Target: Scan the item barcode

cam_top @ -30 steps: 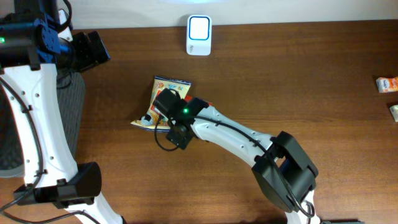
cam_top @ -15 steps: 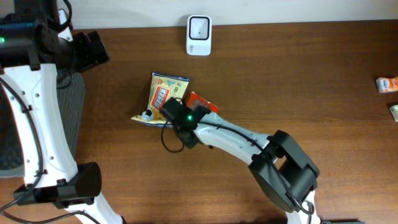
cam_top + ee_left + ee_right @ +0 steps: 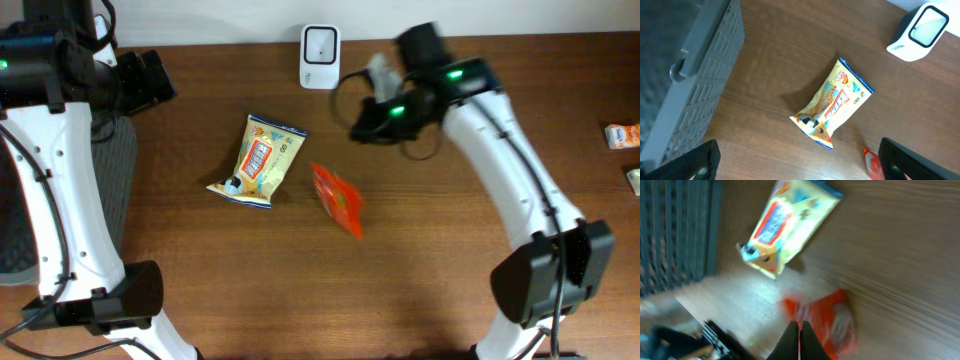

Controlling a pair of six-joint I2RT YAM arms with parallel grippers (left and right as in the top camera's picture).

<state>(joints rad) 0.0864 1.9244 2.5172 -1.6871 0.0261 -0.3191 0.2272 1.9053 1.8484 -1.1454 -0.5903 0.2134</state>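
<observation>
looking at the right gripper here: fingers pressed tight together with nothing between them, moving through the upper middle of the overhead frame and blurry as anything. meanwhile spotting the crinkly orange foil snack packet lying flat on the brown wooden table just right of centre, well apart from that gripper. so probably the item to scan, and definitely not held. biggest worry from here: waving an empty hand past the white boxy barcode scanner at the top middle and scanning nothing at all. could also clip the scanner, what with swinging so near it. on going down for the packet, might skate off that slippery-looking foil, or shove it into the yellow printed snack bag sitting left of centre, or just grab the wrong one of the two. can't tell which face carries the barcode either, so could easily end up showing the scanner the wrong side. as for the left gripper, spread wide and holding nothing, hovering at the upper left beside the grey slatted plastic basket, so no help from that side. counting up: two arms, two snack packs mid-table (one orange, one yellow), one scanner, one basket, plus two small packets poking in at the right edge of the overhead frame, too small to make out properly.
</observation>
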